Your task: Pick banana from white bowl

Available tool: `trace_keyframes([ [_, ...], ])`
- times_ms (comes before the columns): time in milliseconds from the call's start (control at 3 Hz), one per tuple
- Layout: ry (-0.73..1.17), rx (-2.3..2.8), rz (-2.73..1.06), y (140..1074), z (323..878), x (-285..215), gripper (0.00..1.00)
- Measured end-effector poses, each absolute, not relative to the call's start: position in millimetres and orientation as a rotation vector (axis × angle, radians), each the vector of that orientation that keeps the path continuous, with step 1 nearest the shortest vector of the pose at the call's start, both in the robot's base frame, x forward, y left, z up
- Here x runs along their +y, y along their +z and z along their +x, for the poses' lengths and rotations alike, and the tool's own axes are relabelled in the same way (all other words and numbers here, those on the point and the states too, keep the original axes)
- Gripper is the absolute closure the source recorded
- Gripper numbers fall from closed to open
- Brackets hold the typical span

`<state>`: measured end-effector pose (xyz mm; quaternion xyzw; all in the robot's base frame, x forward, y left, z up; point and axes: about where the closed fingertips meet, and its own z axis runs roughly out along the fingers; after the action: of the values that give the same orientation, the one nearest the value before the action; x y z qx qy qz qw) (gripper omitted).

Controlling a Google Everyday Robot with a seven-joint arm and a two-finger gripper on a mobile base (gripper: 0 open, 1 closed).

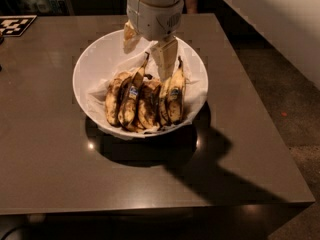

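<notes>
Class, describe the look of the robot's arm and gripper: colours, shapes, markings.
The arm is a rounded white casing with a thin seam and a small dotted grille. Below it, the gripper, over the white bowl, has two flat, tapered cream fingers. No cables show.

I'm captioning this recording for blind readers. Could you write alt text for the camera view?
A robot arm's tool hangs, fingers open, just inside a large white bowl that holds several overripe, brown-blotched bananas on crumpled white paper. The bowl stands on a dark brown table.
</notes>
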<state>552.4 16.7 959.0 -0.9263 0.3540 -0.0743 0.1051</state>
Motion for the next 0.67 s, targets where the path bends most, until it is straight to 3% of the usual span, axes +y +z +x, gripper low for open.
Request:
trace_keyframes([
  [667, -0.208, 1.037, -2.761, 947.5, 557.4, 20.6, 0.38],
])
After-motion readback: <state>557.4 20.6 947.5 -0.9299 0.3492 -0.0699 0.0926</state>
